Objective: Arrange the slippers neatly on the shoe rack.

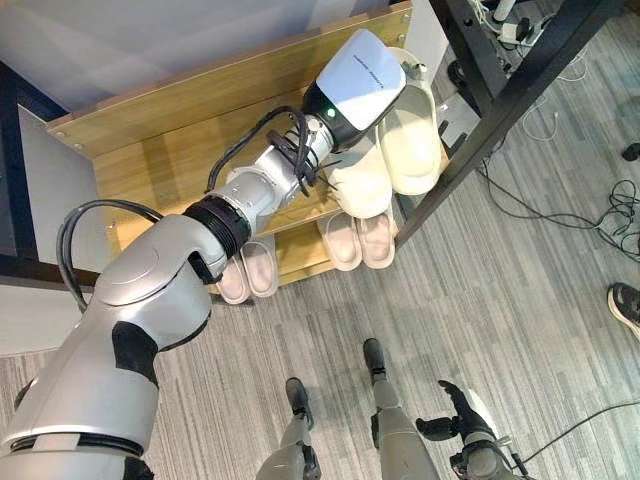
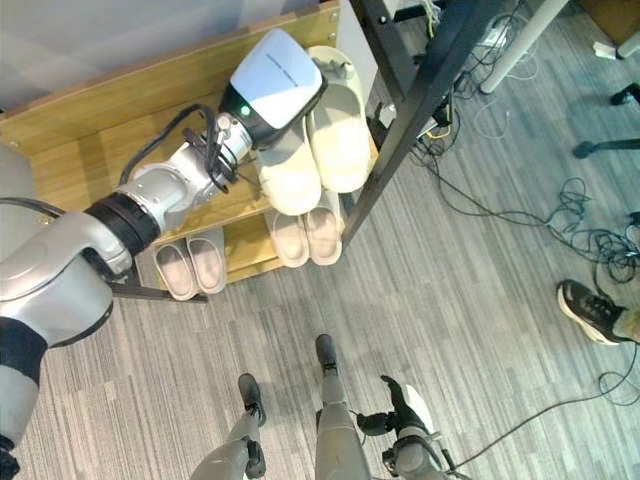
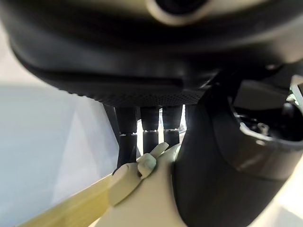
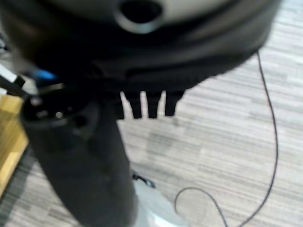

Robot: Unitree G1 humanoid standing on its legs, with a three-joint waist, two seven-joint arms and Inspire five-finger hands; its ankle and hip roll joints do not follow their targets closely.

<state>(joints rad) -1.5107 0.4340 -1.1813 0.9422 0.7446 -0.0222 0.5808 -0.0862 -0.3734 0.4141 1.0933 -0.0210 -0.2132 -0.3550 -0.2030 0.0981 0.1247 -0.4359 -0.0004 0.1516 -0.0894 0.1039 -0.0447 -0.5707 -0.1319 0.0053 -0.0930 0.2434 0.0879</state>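
Note:
The wooden shoe rack [image 1: 150,130] stands before me. At the right end of its top shelf lie two cream slippers side by side. My left hand [image 1: 340,100] reaches over the nearer cream slipper [image 1: 362,182]. In the left wrist view its fingers [image 3: 127,139] go down behind that slipper's edge [image 3: 142,165] and the thumb [image 3: 213,161] presses the near side, pinching it. The second cream slipper [image 1: 412,135] lies just right of it. My right hand [image 1: 462,415] hangs low over the floor, fingers relaxed and holding nothing.
Two pale pairs sit on the lower shelf, one at the right [image 1: 358,238] and one at the left [image 1: 248,270]. A black table frame [image 1: 500,110] runs close along the rack's right end. Cables [image 2: 560,220] and a person's shoe [image 2: 590,310] lie on the floor.

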